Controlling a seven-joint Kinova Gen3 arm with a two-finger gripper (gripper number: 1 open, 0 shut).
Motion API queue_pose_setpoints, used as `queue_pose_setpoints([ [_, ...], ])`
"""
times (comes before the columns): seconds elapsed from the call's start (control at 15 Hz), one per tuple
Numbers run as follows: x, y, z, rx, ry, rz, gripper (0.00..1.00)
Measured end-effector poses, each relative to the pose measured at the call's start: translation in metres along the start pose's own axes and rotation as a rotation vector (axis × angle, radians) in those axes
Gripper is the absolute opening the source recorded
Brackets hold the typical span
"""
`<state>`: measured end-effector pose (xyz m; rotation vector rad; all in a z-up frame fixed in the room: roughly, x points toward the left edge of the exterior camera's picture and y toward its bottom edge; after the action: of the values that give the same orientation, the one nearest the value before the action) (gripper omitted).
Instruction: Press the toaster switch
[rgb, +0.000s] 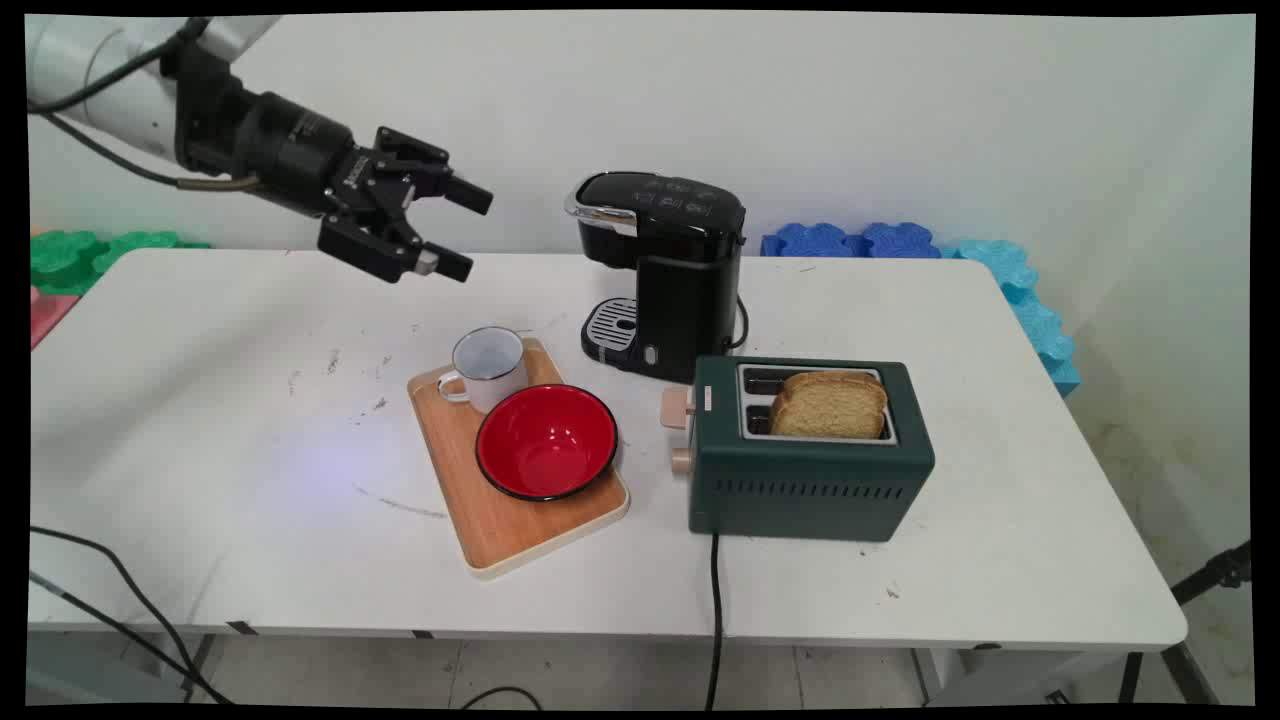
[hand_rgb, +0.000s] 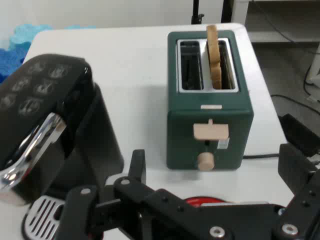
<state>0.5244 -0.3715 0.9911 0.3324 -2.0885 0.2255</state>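
Claw spread, empty, aimed right toward coffee maker; mug below.

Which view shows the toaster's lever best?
Hand view: the lever faces the camera head-on, with the knob below it. Main view shows the lever only side-on, sticking out of the toaster's left end.
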Motion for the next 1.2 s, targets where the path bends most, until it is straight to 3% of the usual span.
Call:
queue_pose_setpoints([
  [0.4,0.033,0.016,0.031,-0.014,-0.007,-0.007,1.0],
  [0.87,0.041,0.022,0.077,-0.017,-0.037,0.002,1.0],
  [0.93,0.039,0.023,0.084,-0.02,-0.042,0.0,0.0],
  [1.2,0.032,0.025,0.106,-0.027,-0.063,-0.016,0.0],
])
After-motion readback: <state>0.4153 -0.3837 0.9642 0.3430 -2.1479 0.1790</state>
